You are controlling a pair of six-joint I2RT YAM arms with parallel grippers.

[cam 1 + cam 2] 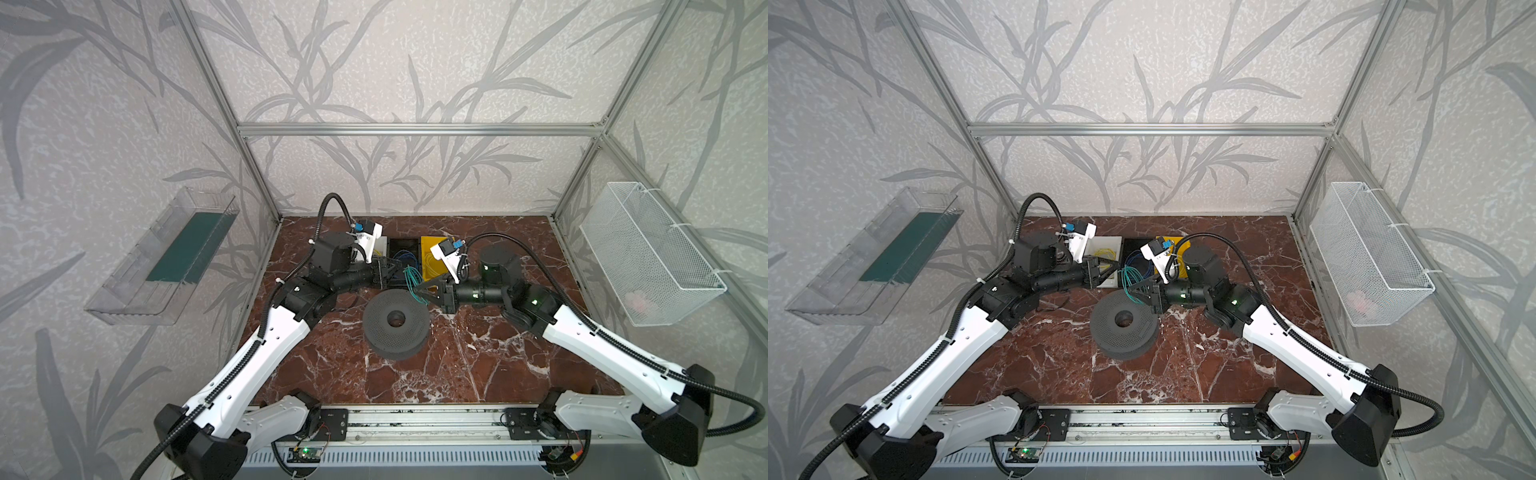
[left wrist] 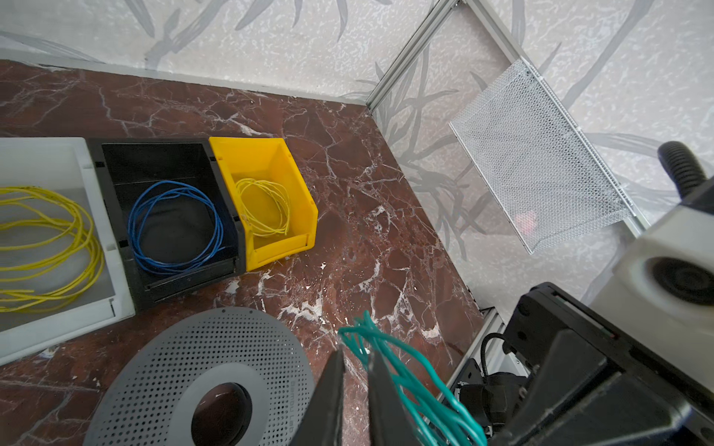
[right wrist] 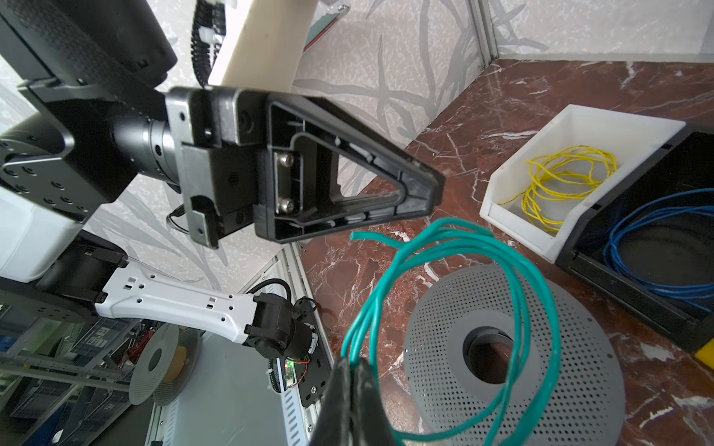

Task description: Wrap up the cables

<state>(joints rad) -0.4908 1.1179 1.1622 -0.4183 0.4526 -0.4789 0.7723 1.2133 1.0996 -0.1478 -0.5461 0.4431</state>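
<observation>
Looks like the coiling step, loops mostly gathered. Right gripper [image 3: 349, 365] pinched shut on the teal cable [image 1: 409, 278], middle of a top view, loops hanging just above the grey perforated spool [image 1: 378, 328]. Left gripper [image 2: 356, 353] at a narrow slit beside the loose ends, clasping nothing. Next probably calls for catching those ends without springing the coil.

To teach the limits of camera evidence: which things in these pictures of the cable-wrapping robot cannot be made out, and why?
1. Pink thing in the wire basket: blurred behind mesh, both top views.
2. Whether the left gripper holds the teal wire: left wrist view, strands crowd its tips.
3. Spool core, wound or bare: top flange overhangs it, all views.
</observation>
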